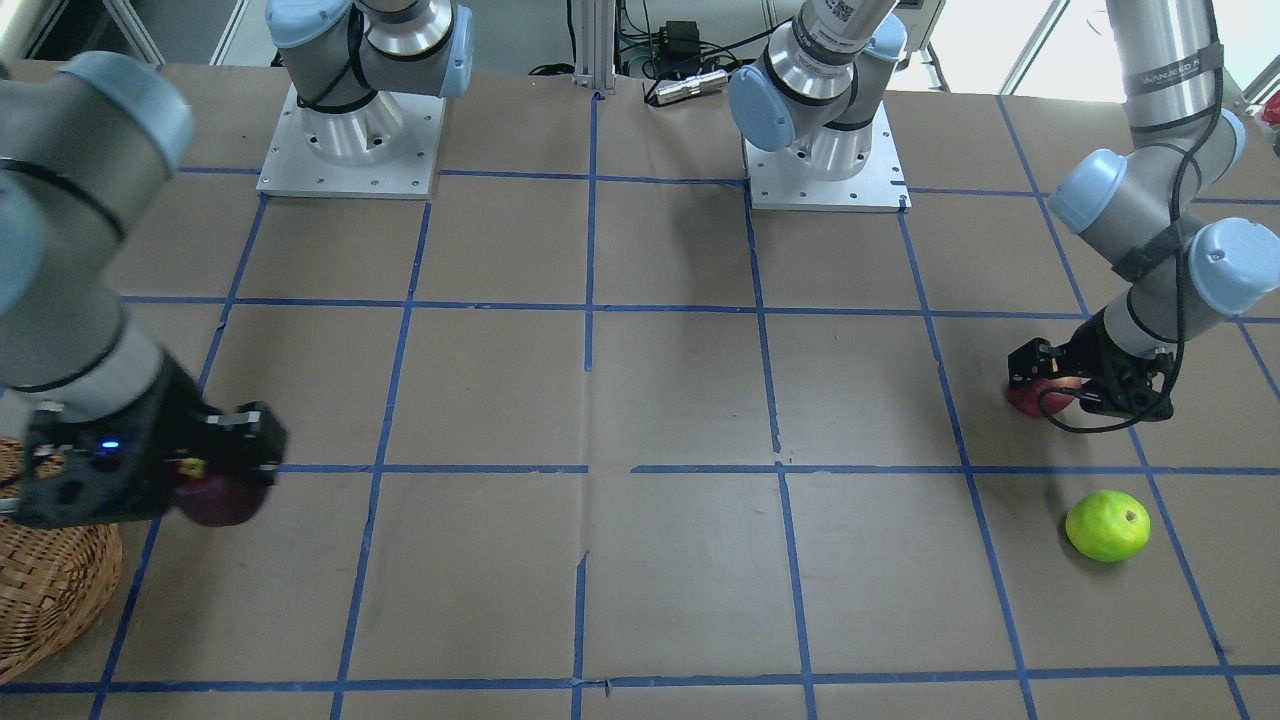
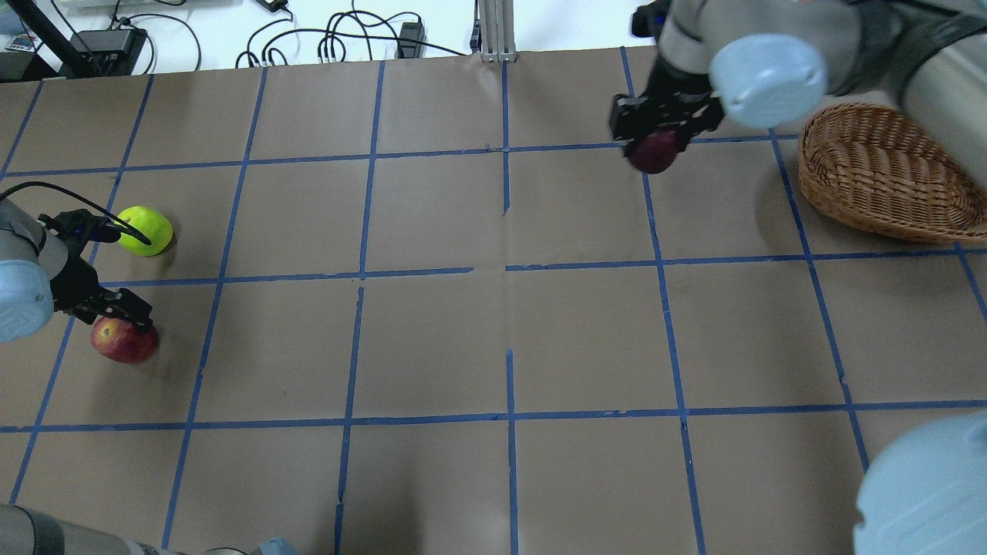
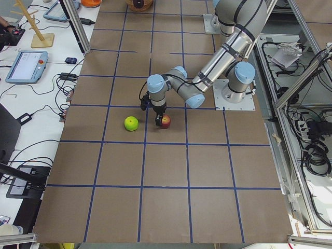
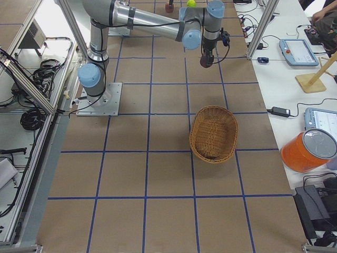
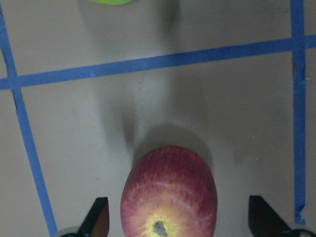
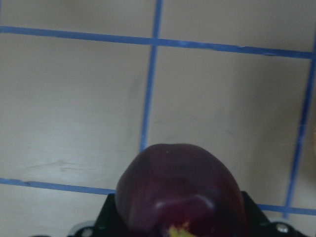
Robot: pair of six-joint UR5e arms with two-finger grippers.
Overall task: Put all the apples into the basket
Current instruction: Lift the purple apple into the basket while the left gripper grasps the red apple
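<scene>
i count apples: 3 total. dark maroon apple (image 2: 654,152) x1, red apple (image 2: 123,343) x1, green apple (image 2: 145,230) x1. basket (image 2: 887,212): 1. arms: 2, i.e. left arm (image 1: 1130,200) and right arm (image 1: 60,300). grippers: 2, i.e. left gripper (image 2: 122,320) and right gripper (image 2: 654,135), one per arm. base plates (image 1: 300,170): 2. in exterior right view i also log tablets (image 4: 297,51) x2, orange tub (image 4: 309,150) x1, wooden stand (image 4: 311,81) x1.

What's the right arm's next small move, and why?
Probably carry the maroon apple sideways until it is over the basket. The right gripper is shut on it, but it hangs beside the basket, not above it.
</scene>
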